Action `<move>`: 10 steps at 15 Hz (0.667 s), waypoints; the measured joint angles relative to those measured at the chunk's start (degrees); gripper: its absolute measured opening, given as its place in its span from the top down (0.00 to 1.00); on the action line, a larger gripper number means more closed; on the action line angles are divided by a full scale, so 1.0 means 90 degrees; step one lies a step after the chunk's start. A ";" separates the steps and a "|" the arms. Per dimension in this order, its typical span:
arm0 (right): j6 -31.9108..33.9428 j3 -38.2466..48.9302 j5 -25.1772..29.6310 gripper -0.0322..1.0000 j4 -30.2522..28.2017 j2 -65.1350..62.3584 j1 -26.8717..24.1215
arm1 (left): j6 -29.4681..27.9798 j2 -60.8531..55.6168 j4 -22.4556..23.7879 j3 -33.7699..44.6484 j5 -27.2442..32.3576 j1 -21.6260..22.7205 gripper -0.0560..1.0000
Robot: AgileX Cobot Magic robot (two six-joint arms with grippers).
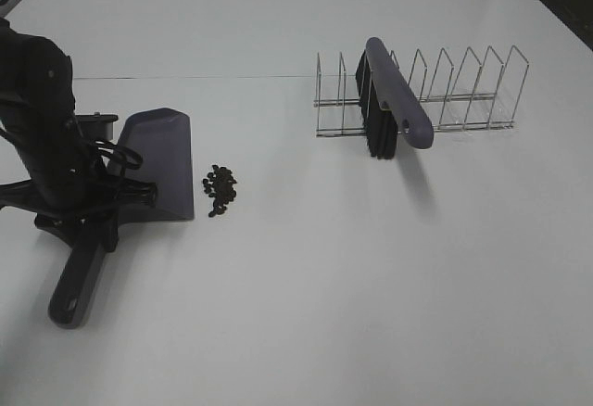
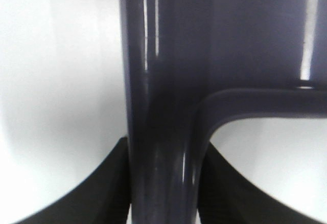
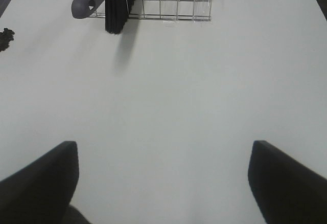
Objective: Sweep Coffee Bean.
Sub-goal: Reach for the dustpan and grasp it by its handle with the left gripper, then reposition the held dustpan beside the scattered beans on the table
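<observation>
- Your left gripper (image 2: 163,198) is clamped on the handle of the grey-purple dustpan (image 1: 162,160). In the left wrist view the glossy handle runs straight between the two black fingers (image 2: 102,198), which press against it on either side.
- In the high view that arm sits at the far left of the frame. The dustpan's handle (image 1: 79,281) sticks out below it toward the lower left.
- The dustpan lies flat on the white table (image 1: 371,295), left of centre. Its long open edge faces right, toward the beans.
- The coffee bean (image 1: 220,190) cluster is a small dark pile on the table just beside that open edge, to its right. It is close to the edge, but you can see a thin strip of bare table between them. No beans lie in the pan.
- Your right gripper (image 3: 163,155) has its jaws spread wide, with nothing between them, only plain table beneath. It does not appear in the high view.
- The brush (image 1: 394,100) stands in the wire rack (image 1: 473,91) in the upper right of the high view. It is in one of the rack's left slots, with its black bristles down and its grey-purple handle slanting toward the lower right, past the rack's front rail.
- The right wrist view shows the same brush and rack well ahead of the open fingers (image 3: 46,183). The bean pile is just visible at the edge of that view.
- The rack's other slots hold nothing, and it stands well apart from the dustpan and the beans.
</observation>
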 joint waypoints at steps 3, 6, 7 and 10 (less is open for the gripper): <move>0.0000 0.0000 0.0000 0.23 0.0000 0.0000 0.0000 | -0.0242 0.0000 0.0497 0.0000 0.0140 0.0000 0.63; 0.0000 0.0000 0.0000 0.23 0.0000 0.0000 0.0000 | -0.0236 -0.0051 0.0847 0.0000 0.0185 0.0000 0.63; 0.0000 0.0000 0.0000 0.23 0.0000 0.0000 0.0000 | -0.0223 -0.0089 0.0974 0.0000 0.0191 0.0000 0.63; 0.0000 0.0000 0.0000 0.23 0.0000 0.0000 0.0000 | -0.0178 -0.0229 0.1133 0.0089 0.0216 0.0000 0.63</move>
